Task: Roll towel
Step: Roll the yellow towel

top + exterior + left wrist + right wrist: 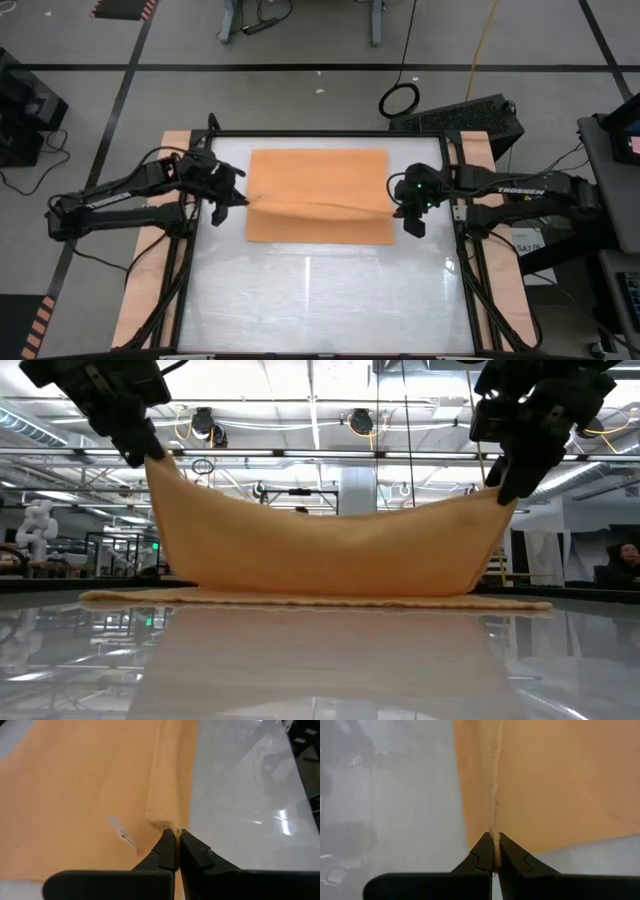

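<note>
Above the counter (330, 290), left pincer (240, 198) and right pincer (400, 212) each pinch a towel (318, 172) corner, edge lifted; next, fold it over evenly.

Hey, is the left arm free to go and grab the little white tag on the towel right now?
Probably not: the left gripper is shut on the towel edge, holding it up with the right gripper. The tag lies uncovered nearby.
</note>
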Motion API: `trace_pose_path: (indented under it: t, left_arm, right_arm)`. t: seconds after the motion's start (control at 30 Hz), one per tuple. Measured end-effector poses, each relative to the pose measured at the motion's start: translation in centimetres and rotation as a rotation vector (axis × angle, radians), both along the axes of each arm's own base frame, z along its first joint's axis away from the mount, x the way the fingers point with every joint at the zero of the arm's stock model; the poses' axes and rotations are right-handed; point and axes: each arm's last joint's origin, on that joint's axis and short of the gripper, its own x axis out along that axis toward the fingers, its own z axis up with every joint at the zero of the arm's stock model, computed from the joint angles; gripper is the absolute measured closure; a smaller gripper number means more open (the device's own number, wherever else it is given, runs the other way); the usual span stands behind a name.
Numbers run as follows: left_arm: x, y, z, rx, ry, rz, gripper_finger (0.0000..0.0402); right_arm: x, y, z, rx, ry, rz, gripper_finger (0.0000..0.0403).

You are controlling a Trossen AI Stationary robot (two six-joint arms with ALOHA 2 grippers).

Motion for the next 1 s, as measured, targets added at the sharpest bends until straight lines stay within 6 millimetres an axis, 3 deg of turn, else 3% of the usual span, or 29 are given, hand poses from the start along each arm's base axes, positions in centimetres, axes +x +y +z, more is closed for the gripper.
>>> trace_pose_path:
  t: [0.8, 1.0]
  left_arm:
    - [2.6, -0.8, -1.8, -0.039, 0.142, -0.096, 0.0392]
    - [2.7, -0.8, -2.0, -0.043, 0.153, -0.096, 0.0392]
  right_arm:
    - [3.7, 2.7, -4.8, 0.039, 0.235, 0.125, 0.0399]
    - [4.4, 2.7, -6.3, 0.058, 0.316, 0.101, 0.0349]
